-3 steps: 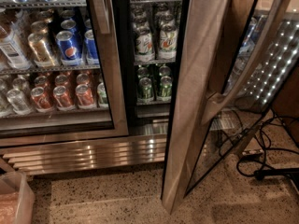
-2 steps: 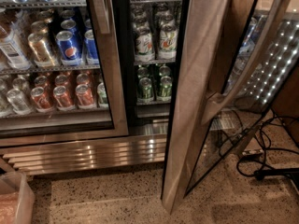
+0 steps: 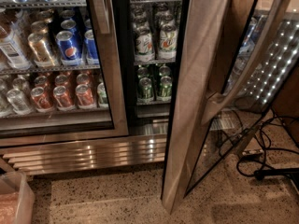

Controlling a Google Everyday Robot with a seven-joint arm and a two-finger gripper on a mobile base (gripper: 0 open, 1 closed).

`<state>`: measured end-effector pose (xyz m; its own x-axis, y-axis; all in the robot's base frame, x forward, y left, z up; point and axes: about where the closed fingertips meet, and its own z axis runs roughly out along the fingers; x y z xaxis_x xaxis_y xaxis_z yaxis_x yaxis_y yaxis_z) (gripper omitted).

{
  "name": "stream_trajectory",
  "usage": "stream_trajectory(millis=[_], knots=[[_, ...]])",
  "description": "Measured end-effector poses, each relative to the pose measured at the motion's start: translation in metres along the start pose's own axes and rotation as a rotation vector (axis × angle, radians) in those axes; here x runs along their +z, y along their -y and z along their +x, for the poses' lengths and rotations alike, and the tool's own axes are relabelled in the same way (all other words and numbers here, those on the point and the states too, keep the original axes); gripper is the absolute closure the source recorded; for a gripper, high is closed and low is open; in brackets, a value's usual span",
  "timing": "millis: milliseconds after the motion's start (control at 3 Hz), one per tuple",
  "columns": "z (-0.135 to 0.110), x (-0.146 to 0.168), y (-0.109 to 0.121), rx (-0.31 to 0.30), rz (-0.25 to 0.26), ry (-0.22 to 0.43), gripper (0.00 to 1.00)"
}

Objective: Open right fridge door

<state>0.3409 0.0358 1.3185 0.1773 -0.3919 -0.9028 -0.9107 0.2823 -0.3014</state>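
Right fridge door (image 3: pixel 196 101): stands at centre-right of my view, swung well out from the cabinet. Its wide brushed-steel edge is turned toward me and its glass pane faces away to the right.
Long axis: upright, floor to top. In my view it leans, with the foot near the lower middle and the top running out of frame further right.
Handle (image 3: pixel 247 64): long bowed steel bar on the pane side of the door. It runs from upper right down to a mount near the door's middle.
Opened compartment: shelves of green-and-white cans (image 3: pixel 144 43) with green cans (image 3: pixel 145 88) below them.
Left door (image 3: pixel 112 78): closed, fronting blue Pepsi cans (image 3: pixel 69 45) and orange cans (image 3: pixel 60 96).
Base grille (image 3: pixel 84 155): ribbed steel under the left door.
Floor (image 3: pixel 107 199): speckled stone. Black cables (image 3: pixel 261 157) lie to the right, behind the open door.
Light strip (image 3: pixel 275 64): rows of white dots seen through the pane.
Bin (image 3: pixel 16 199): clear plastic, lower-left corner.
My gripper: outside the camera's view, so I cannot tell how its fingers stand.
Change from a second ago: none that I can see; the door stands at the same angle.
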Motion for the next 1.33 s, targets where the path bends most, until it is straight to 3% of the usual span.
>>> stream_trajectory(millis=[1333], knots=[[0.0, 0.0, 0.0001, 0.0, 0.0, 0.0, 0.02]])
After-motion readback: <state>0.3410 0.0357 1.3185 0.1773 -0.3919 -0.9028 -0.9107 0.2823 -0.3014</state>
